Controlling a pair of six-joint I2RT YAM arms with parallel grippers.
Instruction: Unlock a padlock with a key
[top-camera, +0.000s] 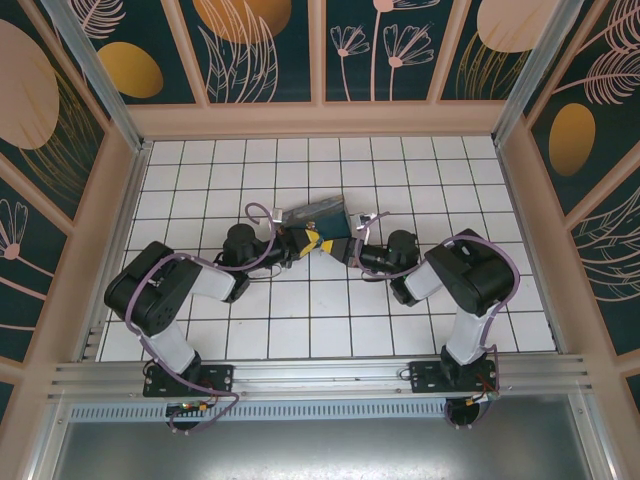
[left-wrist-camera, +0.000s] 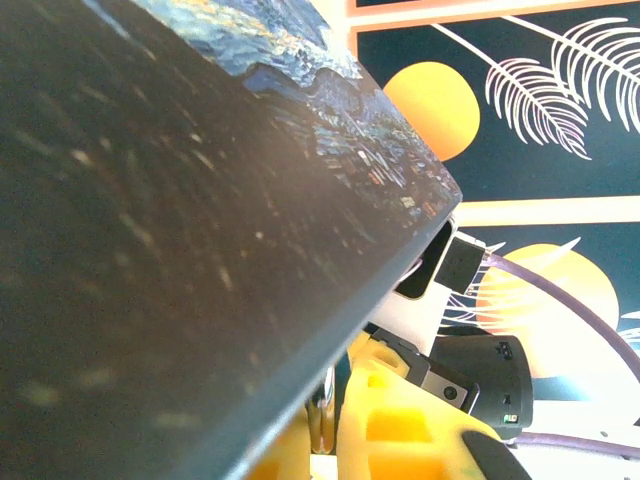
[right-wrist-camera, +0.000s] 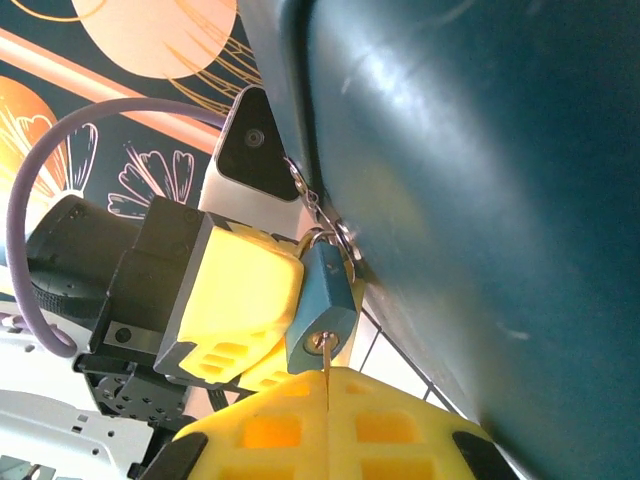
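The step in hand is the insertion of the key into the lock, and it looks nearly made. In the right wrist view the padlock (right-wrist-camera: 325, 300), blue-bodied, hangs by its shackle from a small metal ring (right-wrist-camera: 343, 240) on the edge of the dark-blue painted box (right-wrist-camera: 480, 200), which stands on the white tiled tabletop (top-camera: 300, 330), between the two arms. The left gripper (left-wrist-camera: 325, 445) has its jaws clenched about the padlock, one yellow finger flat against the lock's side, steadying it with the keyhole end turned toward the other arm. The right gripper (right-wrist-camera: 328, 425) has its jaws clenched on the key (right-wrist-camera: 326, 368), a thin sliver that rises from the seam between the yellow fingers and meets the keyhole at the bottom of the lock body. How deep the blade sits I cannot tell. In my judgement the next move calls for pushing the key fully home along the line of the lock, then turning the right wrist about that line while the left holds the body firm, so the thin key neither bends nor slips out.
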